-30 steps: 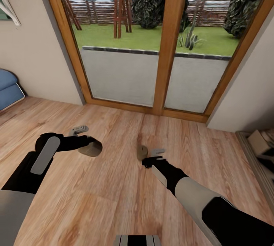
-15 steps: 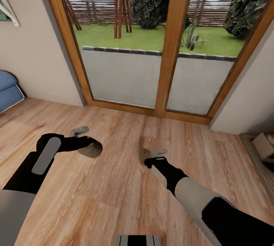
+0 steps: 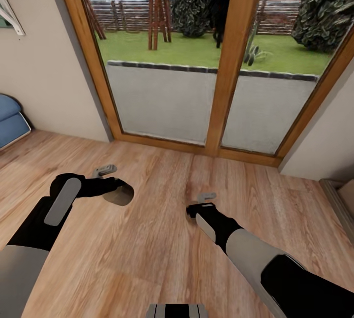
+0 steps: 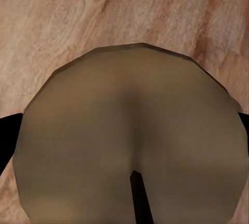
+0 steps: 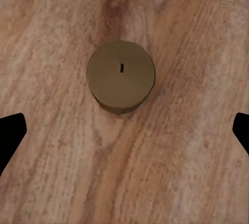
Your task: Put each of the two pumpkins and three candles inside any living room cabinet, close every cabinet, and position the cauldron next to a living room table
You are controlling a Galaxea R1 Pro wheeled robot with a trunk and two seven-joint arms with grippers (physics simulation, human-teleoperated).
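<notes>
Beige-ended candle (image 4: 129,141) fills left wrist view, wick end facing camera, long axis along left pincer (image 3: 114,186) fingers; pincer clamped on it, held low over wooden floor (image 3: 162,254). Second candle (image 5: 121,82) stands upright on floor, wick up, long axis vertical, centred between spread fingertips (image 5: 10,133) of right pincer (image 3: 200,201), well apart from them. Glass patio doors (image 3: 196,62) ahead; blue cushion (image 3: 11,121) at far left.

Home: wood floor (image 3: 162,239), garden-facing glass doors (image 3: 196,62).
</notes>
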